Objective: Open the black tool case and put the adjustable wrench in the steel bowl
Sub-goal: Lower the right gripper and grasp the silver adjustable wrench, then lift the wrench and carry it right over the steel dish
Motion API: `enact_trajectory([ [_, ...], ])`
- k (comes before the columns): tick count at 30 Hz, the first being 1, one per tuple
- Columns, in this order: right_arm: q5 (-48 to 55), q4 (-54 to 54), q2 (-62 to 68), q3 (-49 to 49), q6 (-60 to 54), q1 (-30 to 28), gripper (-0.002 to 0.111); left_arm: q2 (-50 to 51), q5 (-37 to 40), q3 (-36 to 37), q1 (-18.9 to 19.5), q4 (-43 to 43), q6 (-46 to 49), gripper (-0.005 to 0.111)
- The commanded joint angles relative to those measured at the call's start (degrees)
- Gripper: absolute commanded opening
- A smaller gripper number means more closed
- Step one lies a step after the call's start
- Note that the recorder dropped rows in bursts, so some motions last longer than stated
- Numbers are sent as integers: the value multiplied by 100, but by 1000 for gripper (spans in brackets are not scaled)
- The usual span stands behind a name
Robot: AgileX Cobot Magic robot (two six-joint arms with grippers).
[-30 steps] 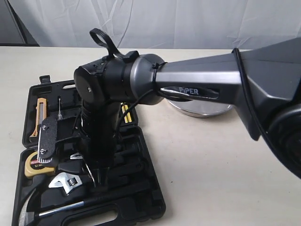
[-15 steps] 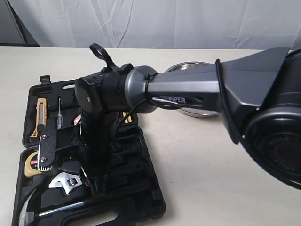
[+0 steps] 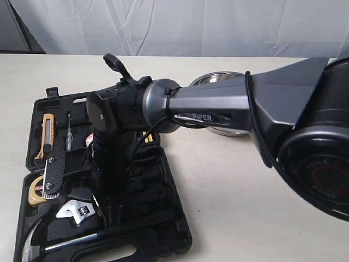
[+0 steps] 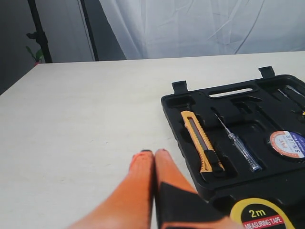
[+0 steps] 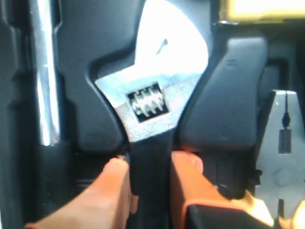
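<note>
The black tool case (image 3: 173, 232) lies open at the left of the table, its far rim (image 4: 172, 102) showing in the left wrist view. The adjustable wrench (image 5: 147, 105) rests in its moulded slot, silver head (image 3: 76, 210) near the case's front. My right gripper (image 5: 150, 164) reaches down into the case, and its orange fingers press on both sides of the wrench's black handle. My left gripper (image 4: 153, 153) hovers over bare table beside the case, fingers together and holding nothing. The steel bowl (image 3: 214, 79) sits behind the right arm, mostly hidden.
The case also holds an orange utility knife (image 4: 202, 143), a tester screwdriver (image 4: 240, 148), a yellow tape measure (image 4: 259, 214), a tape roll (image 4: 288, 143), a hammer shaft (image 5: 43, 86) and pliers (image 5: 281, 143). The right arm spans the table.
The right arm has shifted slightly left and lower over the case, which uncovers more of the bowl's rim. The wrench has stayed in its slot.
</note>
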Motion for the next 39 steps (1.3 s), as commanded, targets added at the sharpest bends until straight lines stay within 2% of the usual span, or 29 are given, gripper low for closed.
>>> enact_trajectory([
  [1,-178,66,-279,27,108,-19,-1,-22,-28,9,11,22,-9,0],
  [22,-390,430,-675,27,118,-19,-1,-22,-28,9,11,22,-9,0],
  [29,-501,-152,-897,27,1015,-100,-1,-22,-28,9,11,22,-9,0],
  [34,-657,-129,-1070,27,1565,-673,-1,-22,-28,9,11,22,-9,0],
  [39,-889,37,-1221,27,2120,-1930,-1,-22,-28,9,11,22,-9,0],
])
